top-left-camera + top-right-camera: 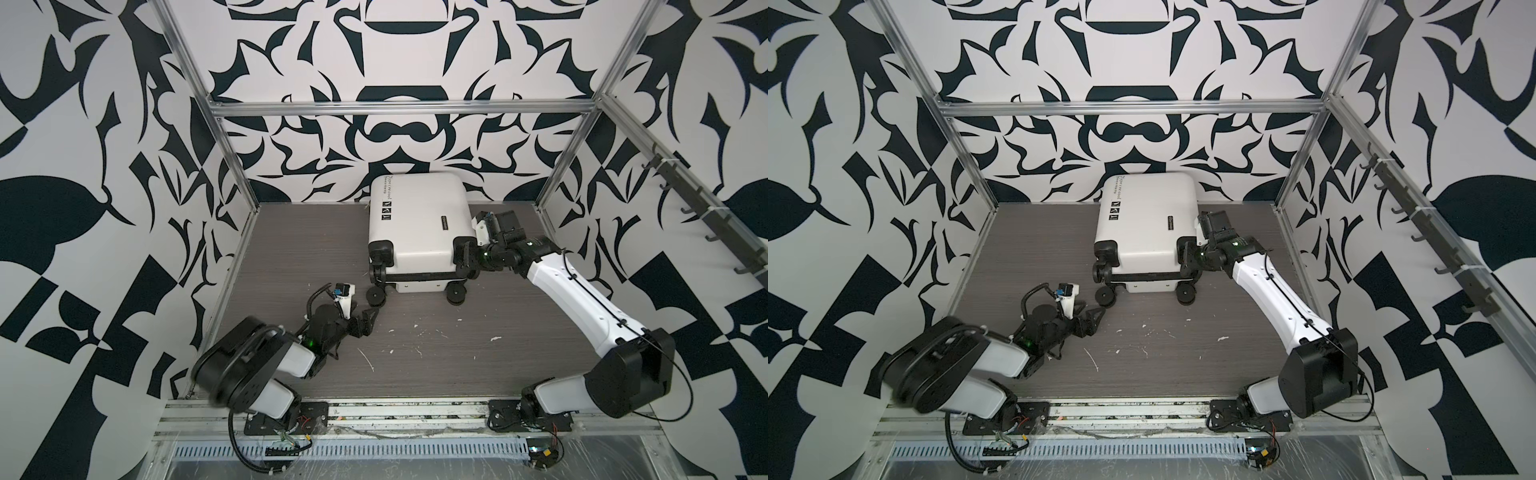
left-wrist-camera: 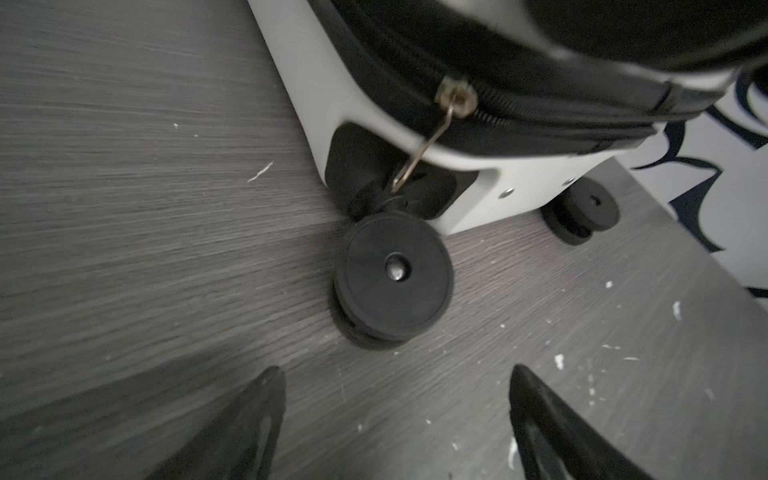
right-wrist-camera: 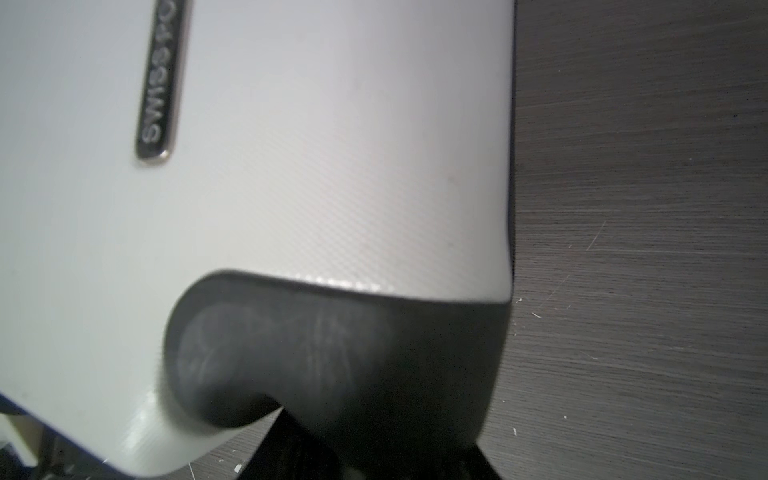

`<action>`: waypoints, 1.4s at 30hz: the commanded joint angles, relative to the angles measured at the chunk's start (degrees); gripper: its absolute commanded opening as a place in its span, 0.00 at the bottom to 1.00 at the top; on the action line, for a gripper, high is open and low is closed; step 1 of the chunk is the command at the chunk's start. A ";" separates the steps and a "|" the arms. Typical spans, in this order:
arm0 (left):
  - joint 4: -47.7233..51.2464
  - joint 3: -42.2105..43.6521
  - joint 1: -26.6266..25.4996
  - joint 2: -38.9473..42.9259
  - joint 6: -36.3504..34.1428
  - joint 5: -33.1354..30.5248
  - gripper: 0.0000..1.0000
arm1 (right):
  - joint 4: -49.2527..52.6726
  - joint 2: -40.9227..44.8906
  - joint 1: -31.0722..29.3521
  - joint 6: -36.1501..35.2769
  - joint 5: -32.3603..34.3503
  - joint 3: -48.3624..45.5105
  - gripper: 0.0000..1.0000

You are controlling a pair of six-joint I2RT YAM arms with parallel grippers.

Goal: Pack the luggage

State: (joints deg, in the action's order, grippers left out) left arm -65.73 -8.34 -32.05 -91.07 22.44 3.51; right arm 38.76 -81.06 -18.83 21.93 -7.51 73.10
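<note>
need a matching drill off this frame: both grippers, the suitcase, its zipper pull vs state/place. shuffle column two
Column 1
1. left gripper
2. right gripper
3. zipper pull
4. luggage

Column 2
A. lying flat on the table
B. closed on the luggage's black corner piece
C. open, empty, just short of a wheel
D. hanging loose next to that wheel

Pairs: 1-C, 2-B, 3-D, 4-A
</note>
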 commanded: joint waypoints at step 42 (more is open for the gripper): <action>-16.00 -13.63 4.28 -13.44 -6.81 10.74 0.30 | -3.60 3.98 -0.06 -3.11 -0.75 2.47 0.00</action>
State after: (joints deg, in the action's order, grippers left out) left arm -78.37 -20.49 -27.97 -103.79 16.03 11.44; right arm 38.98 -81.06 -18.83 21.93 -7.49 73.12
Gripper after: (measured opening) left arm 0.303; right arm 0.424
